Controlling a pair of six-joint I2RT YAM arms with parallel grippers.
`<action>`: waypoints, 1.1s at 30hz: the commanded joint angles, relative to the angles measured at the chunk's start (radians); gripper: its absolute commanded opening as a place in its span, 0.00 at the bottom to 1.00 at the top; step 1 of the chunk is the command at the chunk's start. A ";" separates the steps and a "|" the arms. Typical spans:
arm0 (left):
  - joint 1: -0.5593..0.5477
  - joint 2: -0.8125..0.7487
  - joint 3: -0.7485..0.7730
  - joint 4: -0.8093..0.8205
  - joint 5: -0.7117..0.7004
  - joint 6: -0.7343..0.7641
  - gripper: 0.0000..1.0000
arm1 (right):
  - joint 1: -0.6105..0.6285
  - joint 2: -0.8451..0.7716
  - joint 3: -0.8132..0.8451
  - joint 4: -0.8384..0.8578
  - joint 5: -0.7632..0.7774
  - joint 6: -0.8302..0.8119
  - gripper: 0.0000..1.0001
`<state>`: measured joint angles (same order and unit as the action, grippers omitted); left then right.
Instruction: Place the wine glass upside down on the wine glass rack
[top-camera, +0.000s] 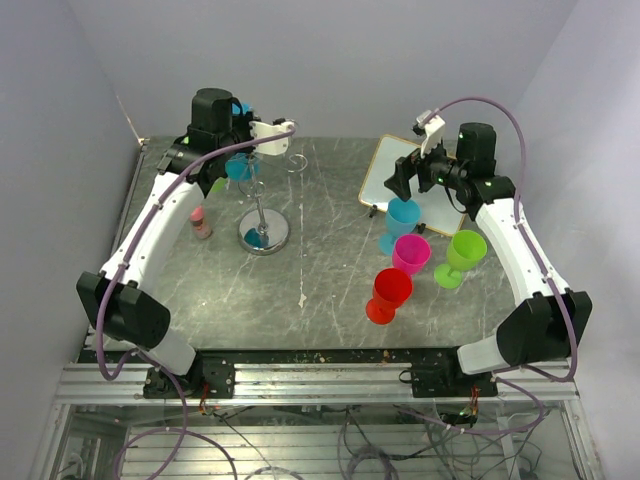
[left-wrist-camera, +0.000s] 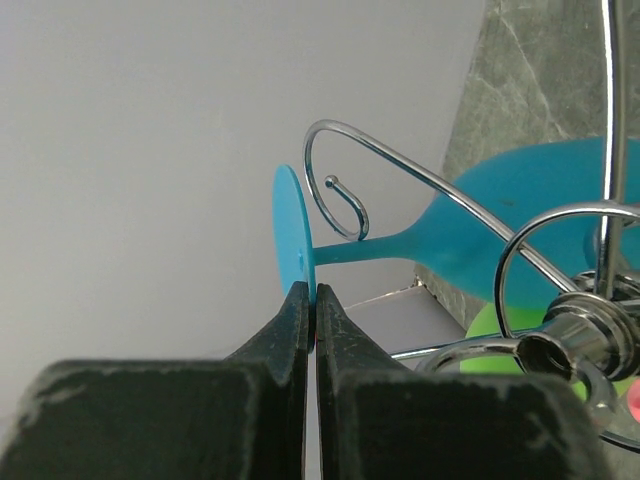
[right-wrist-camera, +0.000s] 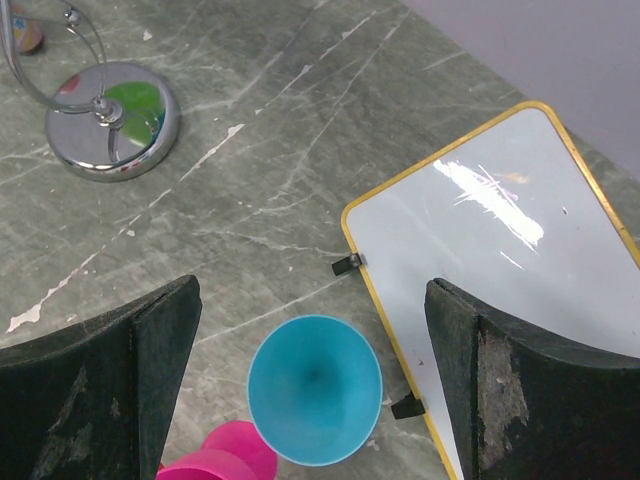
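The wine glass rack (top-camera: 262, 200) is a silver wire stand with a round shiny base (top-camera: 263, 236) at the table's back left. My left gripper (top-camera: 250, 122) is shut on the foot disc (left-wrist-camera: 291, 235) of a blue wine glass (top-camera: 240, 167). It holds the glass at the rack's top, bowl (left-wrist-camera: 530, 225) lower than foot. In the left wrist view (left-wrist-camera: 312, 290) the stem (left-wrist-camera: 350, 250) passes behind a curled rack arm (left-wrist-camera: 335, 190). My right gripper (top-camera: 405, 185) is open above a second, upright blue glass (right-wrist-camera: 315, 390), not touching it.
Pink (top-camera: 411, 253), green (top-camera: 463, 252) and red (top-camera: 388, 293) glasses stand upright at the right front. A yellow-framed whiteboard (right-wrist-camera: 500, 250) lies at the back right. A small pink bottle (top-camera: 201, 222) stands left of the rack. Walls close the back and sides.
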<state>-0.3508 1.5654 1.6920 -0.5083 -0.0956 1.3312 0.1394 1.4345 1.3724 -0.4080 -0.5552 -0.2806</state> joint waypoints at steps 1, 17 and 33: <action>-0.027 -0.049 -0.018 0.008 0.096 -0.018 0.07 | -0.006 0.021 -0.001 0.023 -0.010 0.003 0.94; -0.027 -0.035 0.003 0.031 0.132 -0.122 0.07 | -0.006 0.038 -0.006 0.028 -0.014 0.002 0.94; -0.033 0.025 0.024 0.139 0.091 -0.098 0.07 | -0.004 0.066 0.017 0.011 -0.032 0.005 0.94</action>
<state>-0.3527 1.5715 1.6791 -0.4686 -0.0437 1.2491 0.1394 1.4883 1.3724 -0.4088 -0.5732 -0.2806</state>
